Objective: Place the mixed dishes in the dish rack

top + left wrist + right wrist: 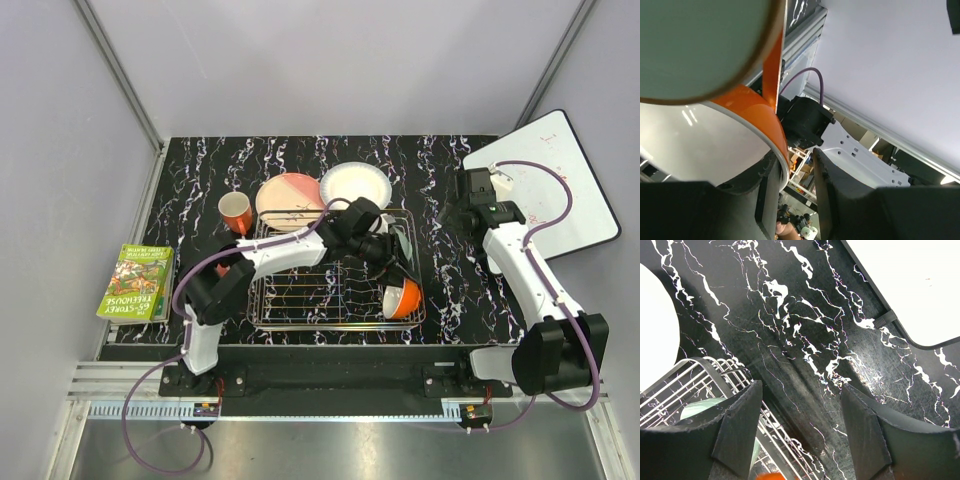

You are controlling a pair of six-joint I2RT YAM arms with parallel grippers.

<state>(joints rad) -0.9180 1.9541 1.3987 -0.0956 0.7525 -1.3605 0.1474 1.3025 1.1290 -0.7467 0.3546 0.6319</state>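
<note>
Left gripper (797, 172) parted at racked orange bowl (403, 298); right gripper (801, 390) agape, empty. Pale green bowl (407, 245) racked; white plate (355, 185), pink-and-peach plate (290, 200), orange mug (236, 212) outstanding.

This is a robotics lab test cell. 2 robot arms (525, 265) are bolted side by side to an aluminium rail (300, 410). Plain pale panel walls (340, 60) in metal framing enclose a black marble-patterned surface (450, 270). A purple cable (810, 70) and a whiteboard (570, 200) are visible.
</note>
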